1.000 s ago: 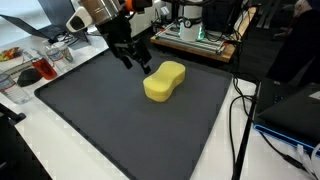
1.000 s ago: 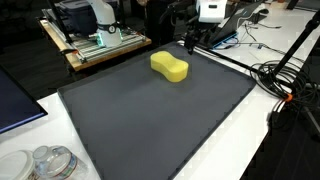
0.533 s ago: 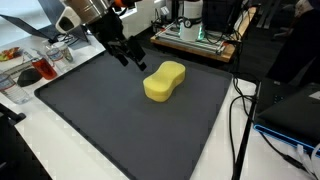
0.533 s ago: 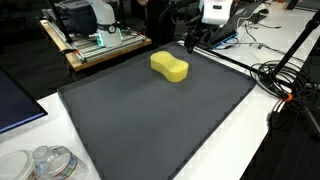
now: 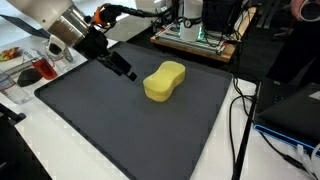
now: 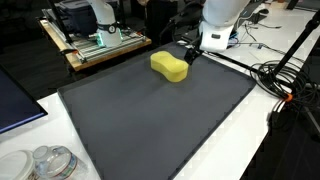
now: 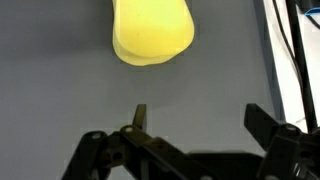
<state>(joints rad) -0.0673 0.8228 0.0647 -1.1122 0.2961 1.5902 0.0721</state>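
We saw the gripper (image 5: 127,72) hanging well above the dark mat (image 5: 110,130) w/ its jaws wide apart and nothing btw them. The yellow sponge (image 5: 165,81) lay flat on the mat, below and a little ahead of the fingertips, not touching them. In the wrist view the sponge (image 7: 152,35) sat ahead of the gripper (image 7: 197,118) and off to one side, nearer one finger than the middle of the gap.

We judged the step in hand to be lining up on the sponge. To do it well, the wrist needed a sideways shift until the sponge's narrow waist sat centred in the gap, w/ the jaws square across that waist. The long axis looked too long for the opening, tho the wrist view cropped the sponge, so we couldn't be sure. A straight descent seemed best, low enough for the pads to meet the sides, not the top. Foam squashes, so a gentle close. The cables (image 6: 285,80) beyond the mat's edge wanted a wide berth.
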